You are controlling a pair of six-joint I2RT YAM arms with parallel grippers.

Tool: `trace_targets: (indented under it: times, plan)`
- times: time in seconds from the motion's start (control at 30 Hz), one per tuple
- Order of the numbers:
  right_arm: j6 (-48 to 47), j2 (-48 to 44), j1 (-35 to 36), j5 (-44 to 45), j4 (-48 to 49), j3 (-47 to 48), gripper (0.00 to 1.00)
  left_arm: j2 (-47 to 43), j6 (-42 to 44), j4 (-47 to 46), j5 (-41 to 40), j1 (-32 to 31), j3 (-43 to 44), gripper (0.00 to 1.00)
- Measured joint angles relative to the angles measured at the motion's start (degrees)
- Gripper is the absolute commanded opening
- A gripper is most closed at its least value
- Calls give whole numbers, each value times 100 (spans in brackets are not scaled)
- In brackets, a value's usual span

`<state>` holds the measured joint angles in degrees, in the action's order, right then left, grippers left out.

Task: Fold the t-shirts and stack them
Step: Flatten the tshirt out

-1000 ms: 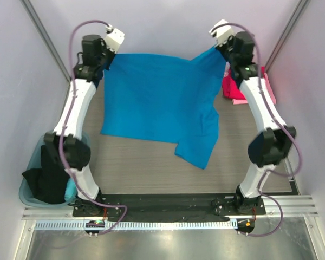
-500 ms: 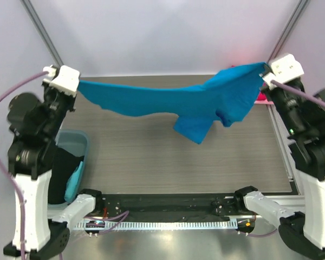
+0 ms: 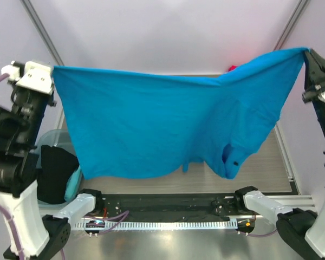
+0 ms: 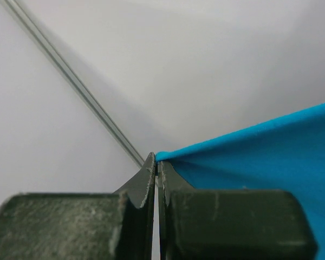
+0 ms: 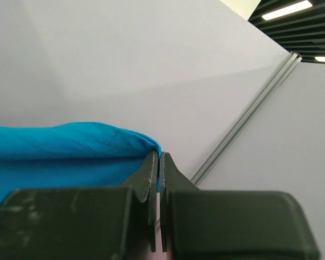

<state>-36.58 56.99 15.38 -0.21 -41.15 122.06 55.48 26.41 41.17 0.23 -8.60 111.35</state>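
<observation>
Hanging spread wide above the tabletop (image 3: pixel 268 165), bright blue t-shirt (image 3: pixel 151 127), left pincer (image 4: pixel 156 165) clamped shut on its upper left corner, right pincer (image 5: pixel 158 162) pinching its upper right corner, black t-shirt (image 3: pixel 57 170) near left.

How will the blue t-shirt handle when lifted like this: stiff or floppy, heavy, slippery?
Likely floppy: the blue t-shirt sags between its pinched corners, its lower edge hanging uneven. Probably light: the left gripper and right gripper carry it by their fingertips alone. Only corner edges are pinched, so a sharp tug might slip it free.
</observation>
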Motion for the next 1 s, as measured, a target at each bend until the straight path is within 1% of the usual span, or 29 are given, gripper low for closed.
trace_targets:
  times: [0.1,0.17,0.33,0.4,0.5,0.57,0.63,0.7,0.77,0.87,0.9,1.0]
  plan:
    - [-153,439,-4,-17,382,133,1,479,153,-149,-15,0,59,0]
    - [-295,667,-13,-81,693,-188,1,739,280,-306,-31,2,-133,0]
    - [-654,1067,-15,-238,1484,-1956,1,1464,557,-769,-125,17,-994,0]
    - [-774,1394,-28,-293,1843,-2702,1,1985,614,-1040,-125,33,-1392,0]
    - [-916,2039,-87,-334,2234,-3593,1,2986,664,-1204,-59,48,-1714,0]
    - [-1001,2559,-168,-361,2492,-4061,1,3674,662,-1270,0,48,-1731,0]
    - [-1056,3069,-262,-334,2721,-4288,1,4426,660,-1325,46,48,-1631,0]
    - [-1113,3816,-404,-282,3023,-4258,1,5329,660,-1357,46,48,-1294,0]
    - [-1117,4494,-516,-140,3165,-4000,1,6131,660,-1384,24,48,-811,0]
    - [-1110,5685,-638,153,3303,-3053,1,7136,605,-1370,-72,55,-7,0]
    - [-1102,6105,-662,262,3270,-2588,1,7429,562,-1364,-118,61,278,0]
    - [-1021,6902,-715,424,3300,-1519,1,8122,396,-1342,-264,101,1185,0]
